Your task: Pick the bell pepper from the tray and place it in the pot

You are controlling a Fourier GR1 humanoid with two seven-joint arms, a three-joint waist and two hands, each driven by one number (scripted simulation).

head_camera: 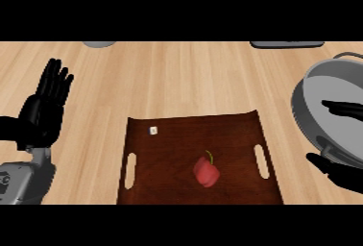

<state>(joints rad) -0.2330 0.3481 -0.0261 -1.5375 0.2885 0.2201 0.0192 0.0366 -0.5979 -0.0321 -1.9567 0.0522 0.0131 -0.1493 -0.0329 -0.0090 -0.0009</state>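
Note:
A red bell pepper (206, 172) with a green stem lies on the dark brown tray (163, 144), right of the tray's middle and near its front. A large grey pot (315, 113) stands to the right of the tray, partly cut off by the view's edge. My right hand (339, 175) shows at the right edge, open; one finger (344, 108) reaches over the pot's inside and the rest lies in front of the pot's rim. It is apart from the pepper. My left hand (44, 108) rests open at the left, fingers up, away from the tray.
The tray has a slot handle on each side and a small white tag (152, 130) near its back left. A grey round object (99, 43) and a dark flat object (287, 44) sit at the counter's far edge. Bare wooden counter lies behind the tray.

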